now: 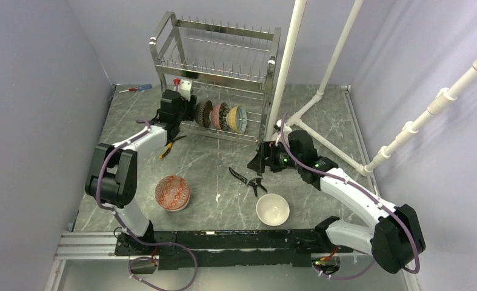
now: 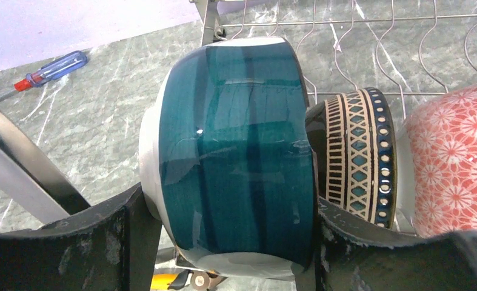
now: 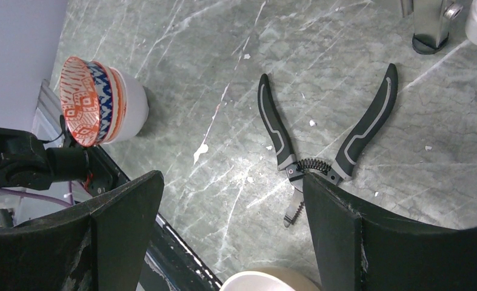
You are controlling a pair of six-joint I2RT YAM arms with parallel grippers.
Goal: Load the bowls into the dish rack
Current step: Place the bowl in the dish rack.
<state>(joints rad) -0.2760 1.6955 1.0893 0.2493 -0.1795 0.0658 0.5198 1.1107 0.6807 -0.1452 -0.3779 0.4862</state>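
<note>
The steel dish rack (image 1: 217, 66) stands at the back. Three bowls stand on edge in its lower tier: a dark patterned one (image 1: 203, 113), a red flowered one (image 1: 220, 115) and a yellow one with a pale blue inside. My left gripper (image 1: 186, 112) is shut on a teal bowl (image 2: 236, 151), held on edge just left of the dark patterned bowl (image 2: 357, 157). A red-patterned bowl (image 1: 173, 192) and a white bowl (image 1: 272, 209) sit on the table. My right gripper (image 1: 265, 160) is open and empty above the table (image 3: 233, 179).
Black pliers (image 1: 248, 179) lie under the right gripper and show in the right wrist view (image 3: 320, 139). Yellow-handled pliers (image 1: 169, 145) lie under the left arm. A screwdriver (image 1: 136, 88) lies at the back left. White pipes (image 1: 290, 60) rise right of the rack.
</note>
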